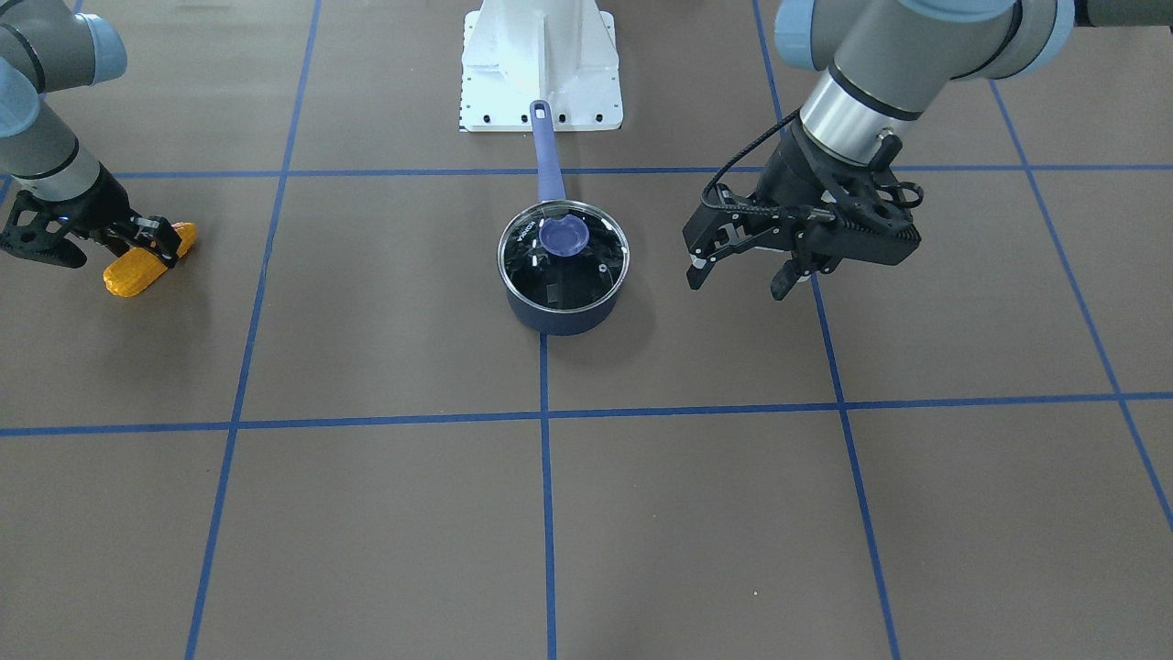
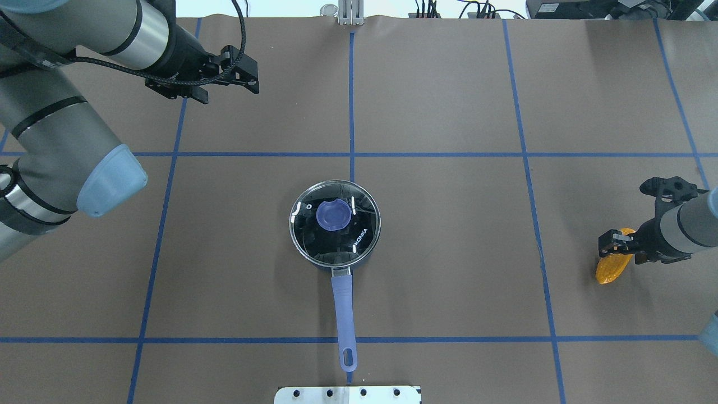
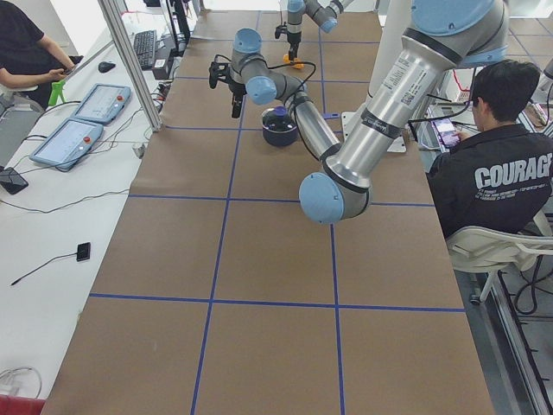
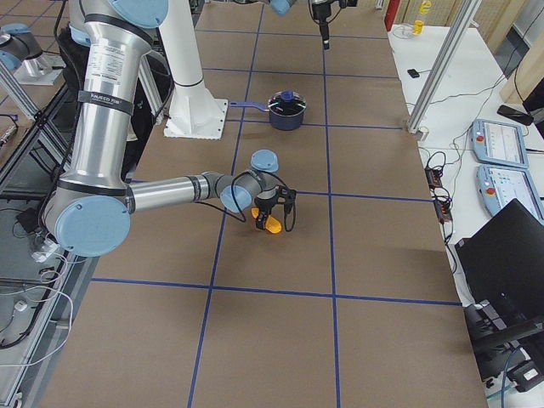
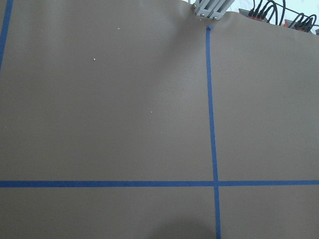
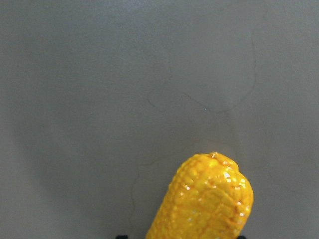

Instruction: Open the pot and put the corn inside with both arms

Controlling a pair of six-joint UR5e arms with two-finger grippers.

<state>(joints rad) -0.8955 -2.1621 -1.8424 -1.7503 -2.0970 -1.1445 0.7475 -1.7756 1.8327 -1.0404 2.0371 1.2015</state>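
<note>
Pot (image 1: 561, 319) at the middle of the brown table (image 1: 367, 532), closed by a round glass lid (image 1: 586, 266) with a blue knob (image 1: 563, 236) on top. Clock directions here are read from above and behind my shoulders, with 12 o'clock pointing away from me. The pot's long handle (image 2: 343, 303) points to 6 o'clock, straight at my white base plate (image 2: 348, 394), and its end with the hole lies just short of the plate. Blue tape lines (image 1: 545, 495) mark the table in large squares, and the pot sits on one that runs from 12 to 6.

My left gripper (image 1: 738, 280) hangs above the table at about 10 o'clock from the pot, well apart from it. Its jaws are spread wide with nothing between them. My left wrist camera shows only bare table and crossing tape.

My right gripper (image 1: 156, 243) is at 3 o'clock from the pot, far out toward the table's edge. Its jaws are closing around the corn (image 1: 128, 275), near one end. The orange-yellow cob has its free end pointing toward 6 o'clock. I cannot tell whether that end touches the table. My right wrist camera shows the bumpy free end over plain brown surface.
</note>
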